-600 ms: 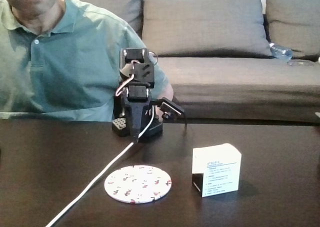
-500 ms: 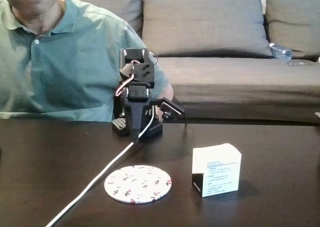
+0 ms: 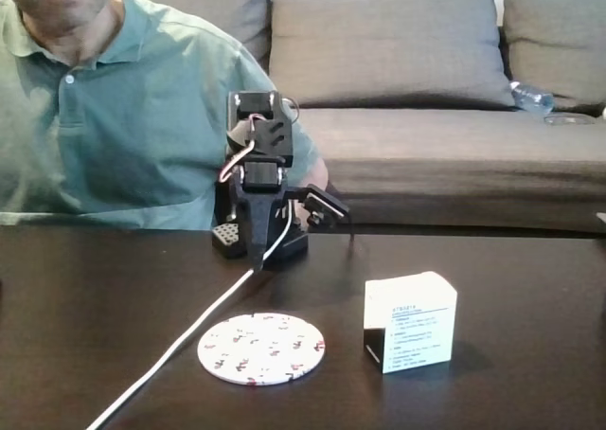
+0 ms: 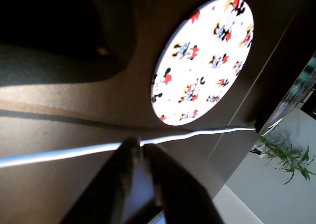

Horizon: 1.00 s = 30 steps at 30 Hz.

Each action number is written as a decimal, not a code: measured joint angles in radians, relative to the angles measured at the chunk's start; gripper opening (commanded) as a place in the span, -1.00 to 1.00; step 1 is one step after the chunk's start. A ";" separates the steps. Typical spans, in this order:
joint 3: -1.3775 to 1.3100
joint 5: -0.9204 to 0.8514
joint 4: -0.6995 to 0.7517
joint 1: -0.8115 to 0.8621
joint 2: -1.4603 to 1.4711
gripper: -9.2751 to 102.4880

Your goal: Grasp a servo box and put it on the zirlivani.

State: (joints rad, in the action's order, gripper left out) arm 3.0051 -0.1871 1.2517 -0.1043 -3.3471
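Waiting folded at the bench's (image 3: 85, 297) far edge, our tool (image 4: 142, 152) rests pressed together and empty, so we judge the reach unstarted: next we spread it toward the servo box (image 3: 410, 321), lower right, beside the zirlivani (image 3: 261, 348).

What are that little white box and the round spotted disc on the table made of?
The servo box looks like matte white cardboard: folded edges and a printed label on its front. The zirlivani is a thin flat disc with a smooth white face printed with small cartoon figures; it could be coated card, cork-backed board or plastic, hard to tell. Both sit on a dark, slightly glossy table.
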 measured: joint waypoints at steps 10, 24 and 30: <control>0.000 0.000 0.000 0.000 0.000 -0.83; 0.000 0.000 0.000 0.002 0.000 -0.82; -0.196 0.000 0.009 -0.025 0.028 -0.79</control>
State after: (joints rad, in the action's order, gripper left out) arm 2.8087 -0.1871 1.2609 -0.1289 -3.3195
